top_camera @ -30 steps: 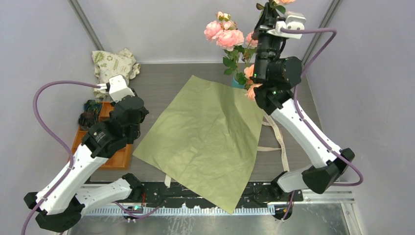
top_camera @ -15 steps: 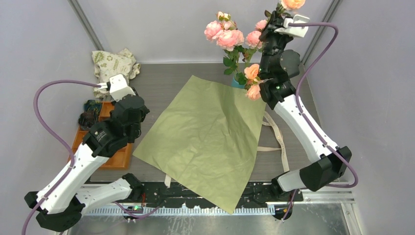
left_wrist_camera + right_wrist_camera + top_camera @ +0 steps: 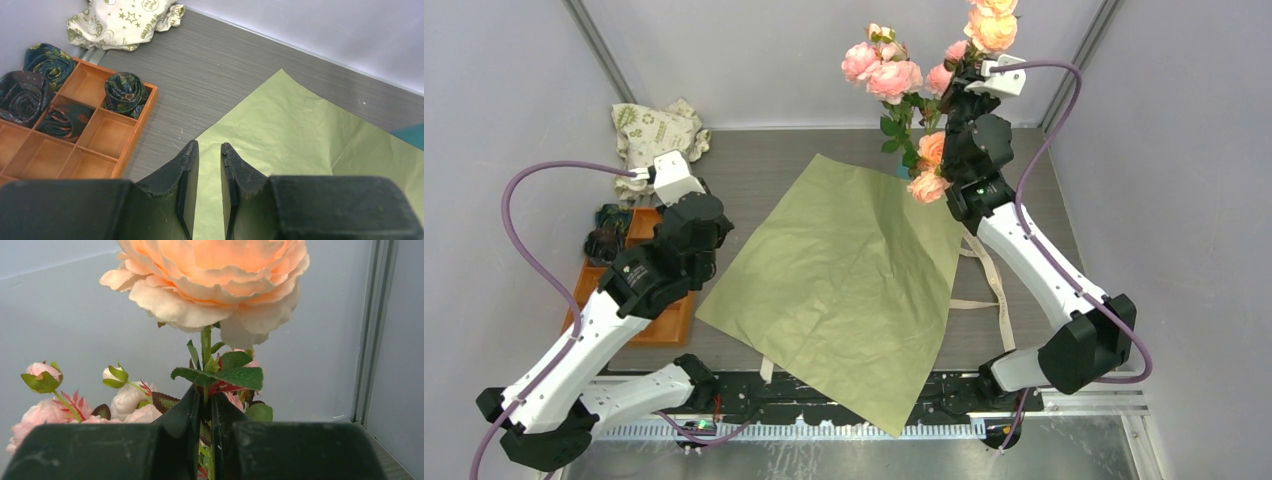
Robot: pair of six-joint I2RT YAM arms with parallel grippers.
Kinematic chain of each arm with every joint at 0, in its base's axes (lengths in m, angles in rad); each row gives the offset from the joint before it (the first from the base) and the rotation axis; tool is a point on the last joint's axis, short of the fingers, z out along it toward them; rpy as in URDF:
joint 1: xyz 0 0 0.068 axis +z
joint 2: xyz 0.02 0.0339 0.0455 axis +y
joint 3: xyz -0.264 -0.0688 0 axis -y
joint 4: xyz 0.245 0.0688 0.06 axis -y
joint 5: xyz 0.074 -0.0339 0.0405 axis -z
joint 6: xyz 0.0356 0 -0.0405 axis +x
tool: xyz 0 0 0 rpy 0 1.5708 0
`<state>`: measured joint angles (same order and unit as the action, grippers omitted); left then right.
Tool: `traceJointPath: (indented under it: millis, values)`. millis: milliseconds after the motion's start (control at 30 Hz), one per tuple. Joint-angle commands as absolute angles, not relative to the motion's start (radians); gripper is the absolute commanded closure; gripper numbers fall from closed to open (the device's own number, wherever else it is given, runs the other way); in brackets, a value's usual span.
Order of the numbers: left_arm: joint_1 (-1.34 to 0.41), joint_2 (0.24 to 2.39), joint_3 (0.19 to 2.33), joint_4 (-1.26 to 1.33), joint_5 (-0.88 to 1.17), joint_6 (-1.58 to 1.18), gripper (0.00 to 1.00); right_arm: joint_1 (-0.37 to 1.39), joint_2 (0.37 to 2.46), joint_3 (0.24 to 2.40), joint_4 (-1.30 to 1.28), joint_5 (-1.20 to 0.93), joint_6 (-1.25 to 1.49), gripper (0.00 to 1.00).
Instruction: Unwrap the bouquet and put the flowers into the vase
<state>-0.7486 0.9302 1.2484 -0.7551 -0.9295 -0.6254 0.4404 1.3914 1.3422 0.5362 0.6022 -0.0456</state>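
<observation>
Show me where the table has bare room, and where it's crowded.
Bare tabletop lies at the far side, bordered by the cloth bag, orange tray and green sheet. A narrow strip right of the sheet is crossed by the ribbon. Crowded: the far right corner, with vase, flowers and the right gripper shut on a peach flower.

- White-and-black left arm crouches low; black two-finger left gripper sits slightly parted, empty.
- White-and-black right arm reaches up; black right gripper pinches a thin green flower stem.
</observation>
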Motion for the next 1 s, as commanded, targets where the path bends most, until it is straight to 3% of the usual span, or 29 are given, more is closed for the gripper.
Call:
traceJointPath:
  millis: [0,967]
  values:
    - [-0.75,0.933,1.244,-0.709,-0.931,-0.643,0.76,0.432,1.346,1.316,0.586,0.616,-0.024,0.99]
    - [-0.75,0.971,1.227,-0.689,-0.908,-0.655,0.77,0.428,1.385,1.155,0.493,0.568,0.102,0.99]
